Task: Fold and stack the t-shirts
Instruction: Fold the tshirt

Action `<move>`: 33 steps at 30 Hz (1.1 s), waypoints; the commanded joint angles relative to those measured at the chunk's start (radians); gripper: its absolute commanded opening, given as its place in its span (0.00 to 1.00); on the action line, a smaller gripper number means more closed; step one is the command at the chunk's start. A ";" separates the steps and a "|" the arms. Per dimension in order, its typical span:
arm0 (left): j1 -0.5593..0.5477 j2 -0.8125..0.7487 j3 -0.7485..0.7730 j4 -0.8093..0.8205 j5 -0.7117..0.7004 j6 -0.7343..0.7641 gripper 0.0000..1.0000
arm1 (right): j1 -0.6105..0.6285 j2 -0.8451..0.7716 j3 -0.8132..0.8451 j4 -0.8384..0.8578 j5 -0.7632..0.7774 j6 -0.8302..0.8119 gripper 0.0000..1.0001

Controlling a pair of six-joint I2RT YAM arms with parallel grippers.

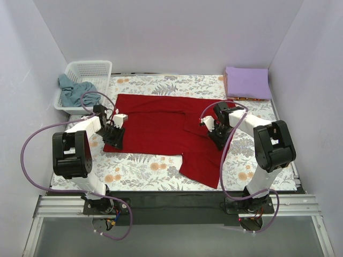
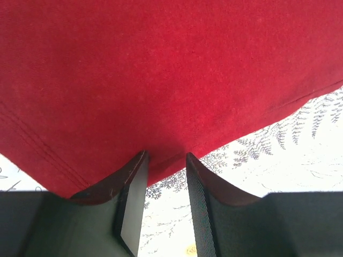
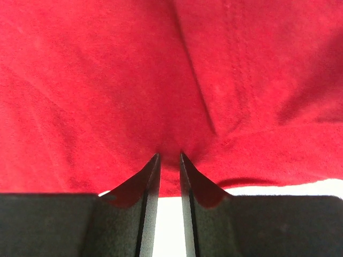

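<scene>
at the far left corner of the desk (image 1: 177,201) stands a white lattice basket (image 1: 91,69). a blue-grey t-shirt (image 1: 75,92) lies crumpled in it, with some of the cloth over the rim. a floral cloth (image 1: 139,168) covers the desk top.

a little nearer and to the right, the left tool (image 1: 114,140) is down on the near left corner of the deep red t-shirt (image 1: 158,128). from the left wrist, its fingers (image 2: 131,206) stand a little apart. the shirt's stitched edge runs across their tips, and the floral cloth shows through the gap below. whether they clamp the cloth i cannot tell.

the deep red t-shirt lies spread flat across the middle of the desk, lengthwise from left to right. one part of it reaches toward the near edge on the right side, and a crease line shows right of centre.

the right tool (image 1: 217,140) is down on the right part of that shirt. from the right wrist, its fingers (image 3: 147,193) are close together with only a thin slit between them. the red cloth puckers in creases that run to their tips, but it is not yet pinching the shirt.

at the far right corner lies the lavender t-shirt (image 1: 246,83), folded into a flat rectangle, right next to the red one's far right corner.
</scene>
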 commanded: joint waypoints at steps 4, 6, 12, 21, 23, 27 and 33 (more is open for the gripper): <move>-0.002 -0.032 -0.118 0.018 0.020 0.038 0.32 | -0.079 0.017 -0.089 0.058 0.102 -0.039 0.28; -0.008 -0.061 -0.144 -0.011 0.052 0.050 0.31 | -0.082 -0.028 -0.116 0.044 0.099 -0.051 0.28; -0.025 -0.100 -0.110 -0.151 0.153 0.062 0.32 | -0.080 -0.157 -0.097 -0.048 0.013 -0.033 0.30; -0.023 -0.158 0.072 -0.293 0.224 0.136 0.43 | 0.004 -0.353 -0.135 -0.137 -0.021 -0.112 0.53; -0.020 -0.157 0.097 -0.306 0.219 0.160 0.44 | 0.042 -0.359 -0.178 -0.114 0.008 -0.111 0.52; -0.020 -0.169 0.106 -0.307 0.187 0.228 0.45 | 0.096 -0.359 -0.233 -0.062 0.066 -0.111 0.50; -0.020 -0.212 0.023 -0.255 0.101 0.375 0.45 | 0.151 -0.350 -0.286 -0.030 0.092 -0.120 0.51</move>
